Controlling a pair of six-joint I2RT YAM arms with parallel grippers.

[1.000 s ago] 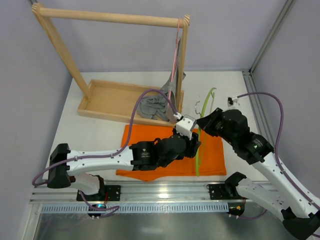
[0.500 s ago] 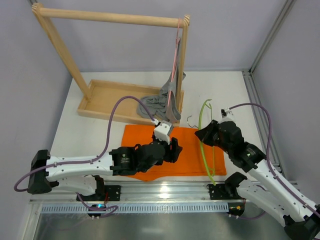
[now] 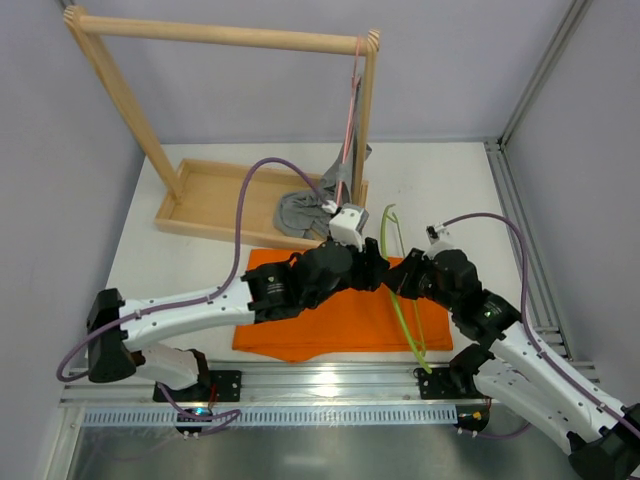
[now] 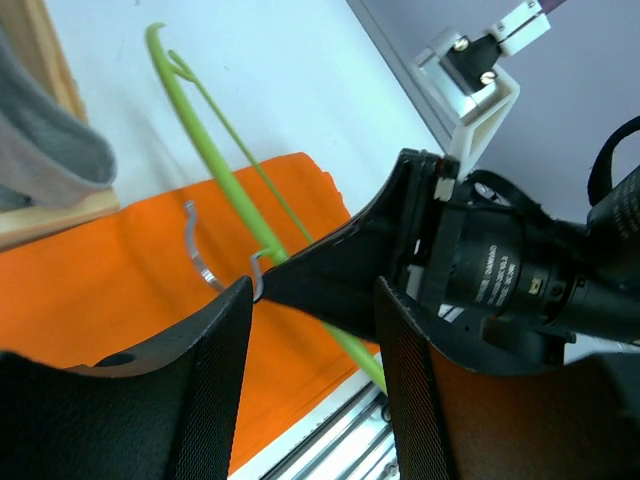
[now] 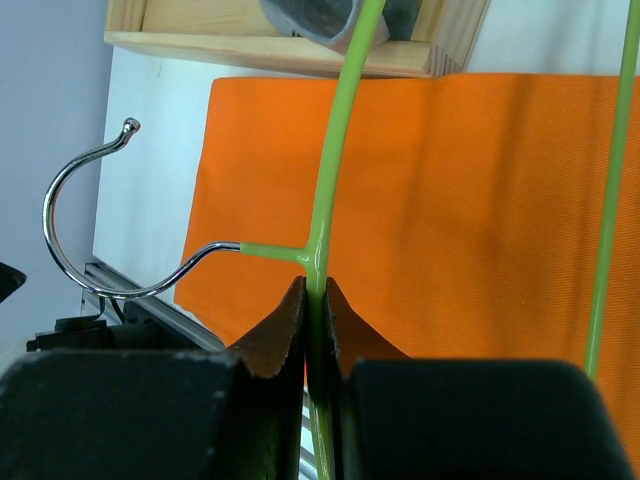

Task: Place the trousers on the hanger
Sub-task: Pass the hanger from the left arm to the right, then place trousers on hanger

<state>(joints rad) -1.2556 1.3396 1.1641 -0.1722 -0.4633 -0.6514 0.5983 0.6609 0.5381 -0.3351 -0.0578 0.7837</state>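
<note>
Where the white table [image 3: 450,190] ran toward the left wall, a pale wooden rack [image 3: 120,95] rose from its shallow tray [image 3: 220,195]. At the rack's right post a limp grey garment [image 3: 305,210] hung from a thin pink hanger [image 3: 350,110] and slumped into the tray's corner. Just in front of the tray the trousers [image 3: 340,325] lay folded into a flat, smooth orange rectangle, their near edge close to the metal rail [image 3: 330,385]. Over their right part the left gripper [image 3: 374,272] hovered, its finely textured black fingers [image 4: 215,380] apart and holding nothing. Beside it the right gripper [image 5: 313,290] pinched the hanger [image 5: 338,140], a thin lime-green rod, just below its curved chrome hook [image 5: 46,222], holding it over the cloth. Right of the trousers, bare tabletop lay open up to the aluminium frame [image 3: 508,205].
</note>
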